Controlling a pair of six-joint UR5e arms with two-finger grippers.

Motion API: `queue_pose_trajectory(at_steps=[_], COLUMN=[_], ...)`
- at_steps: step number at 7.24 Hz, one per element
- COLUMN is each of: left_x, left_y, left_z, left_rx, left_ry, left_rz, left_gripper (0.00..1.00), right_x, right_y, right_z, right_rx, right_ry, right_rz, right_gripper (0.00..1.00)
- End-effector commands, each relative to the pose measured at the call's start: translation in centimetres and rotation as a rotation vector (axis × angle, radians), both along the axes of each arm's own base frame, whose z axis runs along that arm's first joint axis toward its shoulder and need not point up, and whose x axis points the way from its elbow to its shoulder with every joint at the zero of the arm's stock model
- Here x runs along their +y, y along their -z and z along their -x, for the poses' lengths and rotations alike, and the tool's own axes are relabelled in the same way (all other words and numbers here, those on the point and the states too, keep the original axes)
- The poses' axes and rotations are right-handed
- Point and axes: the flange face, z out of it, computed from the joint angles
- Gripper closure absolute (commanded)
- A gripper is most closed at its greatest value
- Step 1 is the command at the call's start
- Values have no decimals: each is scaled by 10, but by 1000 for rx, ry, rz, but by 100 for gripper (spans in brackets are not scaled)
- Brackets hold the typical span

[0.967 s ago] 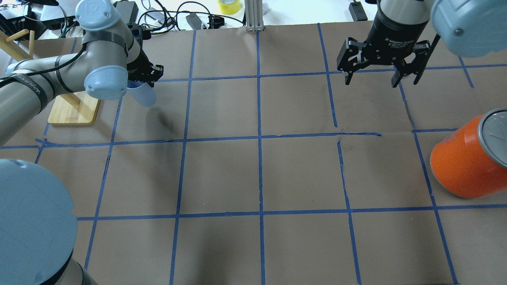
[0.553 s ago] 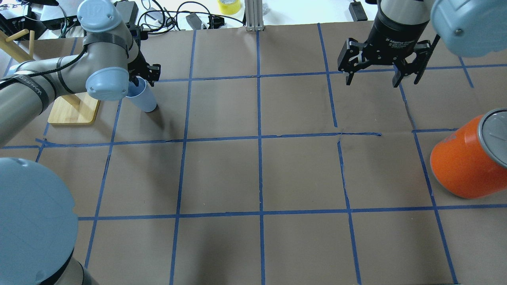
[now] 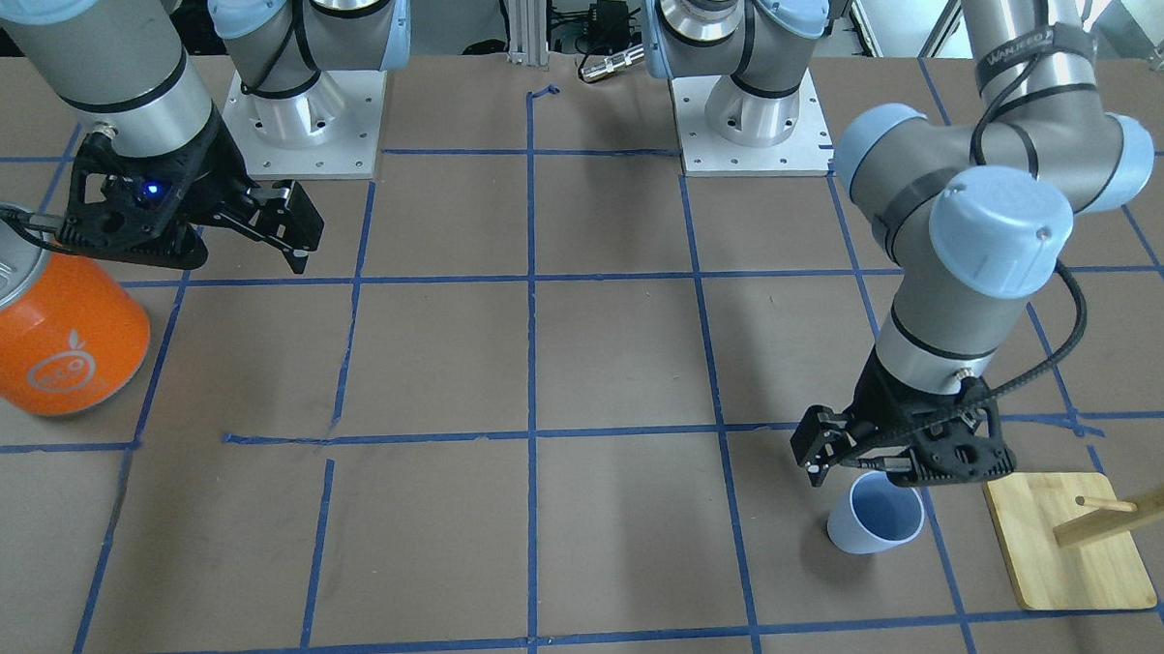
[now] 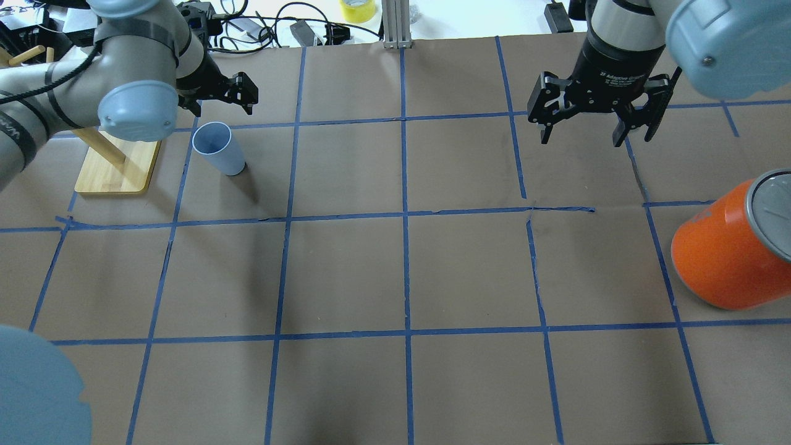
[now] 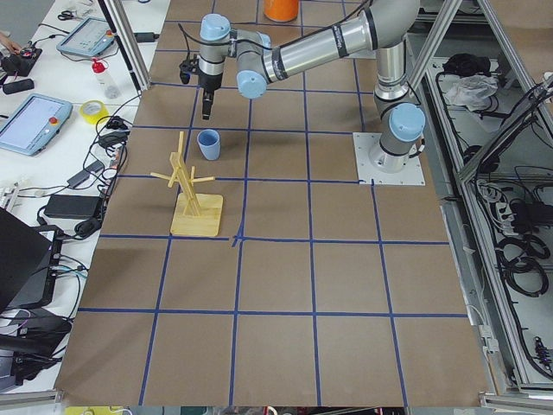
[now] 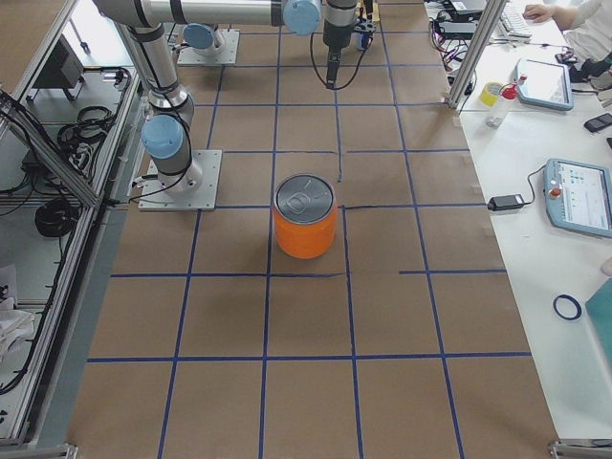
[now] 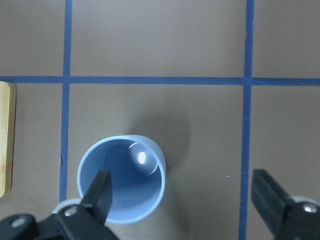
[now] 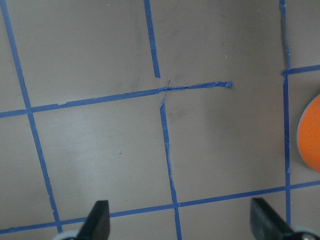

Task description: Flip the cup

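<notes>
The cup (image 4: 217,148) stands upright, mouth up, on the far left of the table (image 4: 346,272), just right of the wooden mug tree (image 4: 117,167). The flip looks complete, so the step in hand is judged to be clearing away. The left gripper (image 7: 185,200) hangs above the cup with its jaws spread wide and holding nothing. In the wrist view one finger overlaps the rim, so a good retreat rises straight up before any sideways travel. A brush against the rim would likely topple so light a cup. The right gripper (image 8: 182,220) is also wide and empty, over bare table at the far right, and need not move.

The table is flat, covered in matte brown paper and divided into squares by blue tape lines (image 4: 405,216), some of them wrinkled. The orange can (image 4: 723,253), at the right edge, is a large glossy cylinder with a dull silver lid. The mug tree is pale wood, a flat rounded base with slanted pegs. The cup is smooth pale blue plastic, tapered, handleless, thin-walled, with a glint inside its base.
</notes>
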Motion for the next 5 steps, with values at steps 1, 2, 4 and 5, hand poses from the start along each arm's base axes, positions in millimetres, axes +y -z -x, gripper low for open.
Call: queue_pose_trajectory(at_steps=[1, 2, 4, 5], left_x=[52, 81, 131, 145], left_y=[-70, -113, -154, -156], left_z=[13, 15, 19, 24], left_rx=[70, 64, 60, 58], left_ry=[12, 11, 8, 22], left_rz=[-60, -75, -115, -117], left_gripper=[0, 0, 0, 0], right_x=[0, 1, 3, 5], right_y=[0, -1, -7, -10], right_z=[0, 0, -1, -1], right_rx=[0, -1, -14, -16], right_ry=[1, 8, 9, 9], right_rz=[3, 5, 17, 23], right_gripper=[0, 0, 0, 0])
